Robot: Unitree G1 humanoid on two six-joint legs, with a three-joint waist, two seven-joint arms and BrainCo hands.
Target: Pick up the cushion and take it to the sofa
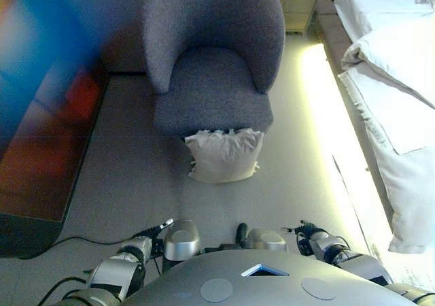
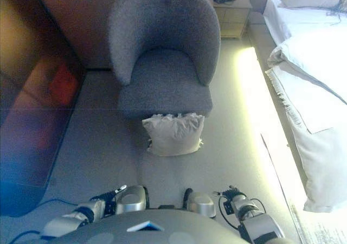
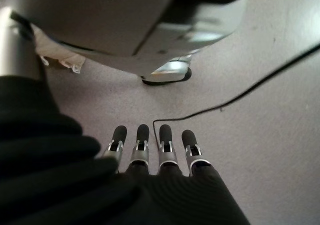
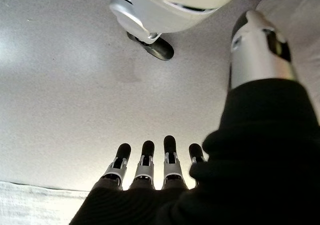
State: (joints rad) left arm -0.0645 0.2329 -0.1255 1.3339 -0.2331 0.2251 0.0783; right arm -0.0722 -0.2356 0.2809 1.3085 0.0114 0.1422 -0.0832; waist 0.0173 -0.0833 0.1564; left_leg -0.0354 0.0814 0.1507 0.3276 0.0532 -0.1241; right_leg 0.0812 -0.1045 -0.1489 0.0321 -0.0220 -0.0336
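Observation:
A pale beige cushion [image 1: 224, 155] with frilled edges stands on the carpet, leaning against the front of a grey round-backed armchair [image 1: 214, 68]. It is a short way ahead of me, near the middle of both eye views. Neither hand touches it. My left hand [image 3: 142, 147] hangs low over the carpet at my left side, fingers straight and holding nothing. My right hand [image 4: 147, 162] hangs the same way at my right side, with straight fingers and its thumb [image 4: 257, 50] held apart. A corner of the cushion [image 3: 60, 60] shows in the left wrist view.
A bed with white linen [image 1: 401, 81] runs along the right, with a lit strip [image 1: 326, 115] at its base. A wooden bedside table [image 2: 233, 11] stands behind the armchair. A dark glossy panel [image 1: 41, 136] lines the left side.

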